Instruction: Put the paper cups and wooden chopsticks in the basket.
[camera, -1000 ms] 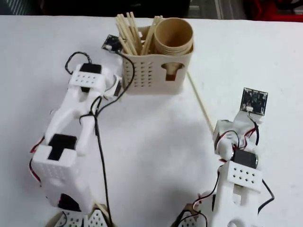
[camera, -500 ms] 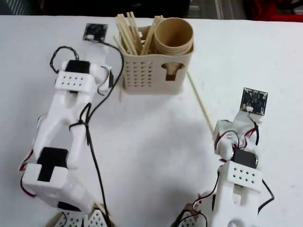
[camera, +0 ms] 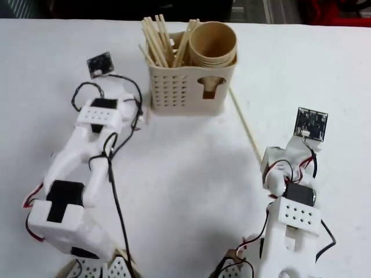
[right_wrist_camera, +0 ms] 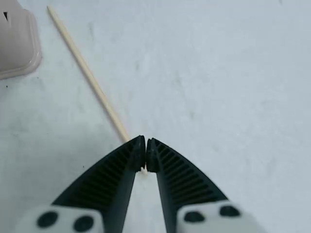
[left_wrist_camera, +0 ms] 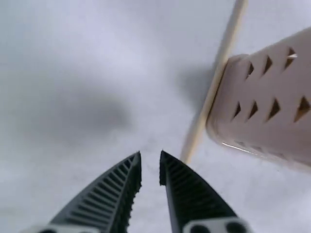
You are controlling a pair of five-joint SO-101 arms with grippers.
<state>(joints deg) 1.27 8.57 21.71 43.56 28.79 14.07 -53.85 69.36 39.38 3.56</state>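
Note:
A beige basket (camera: 188, 87) at the back of the table holds several wooden chopsticks (camera: 159, 37) and stacked paper cups (camera: 213, 41). One loose chopstick (camera: 243, 123) lies on the table from the basket's right corner toward the right arm (camera: 290, 194). My right gripper (right_wrist_camera: 146, 142) is shut just above the near end of that chopstick (right_wrist_camera: 87, 73). Another chopstick (left_wrist_camera: 214, 82) lies along the basket wall (left_wrist_camera: 267, 102) on its left side. My left gripper (left_wrist_camera: 149, 155) hangs just beside this chopstick's end, open by a narrow gap with nothing between its fingers.
The left arm (camera: 101, 116) stands left of the basket, with black cables looping around it. White tabletop (camera: 185, 174) stretches free between the two arms. The table's back edge runs just behind the basket.
The left arm has swung away from the basket's back left corner, out to the left and then back toward the front. The right arm and its chopstick have not moved.

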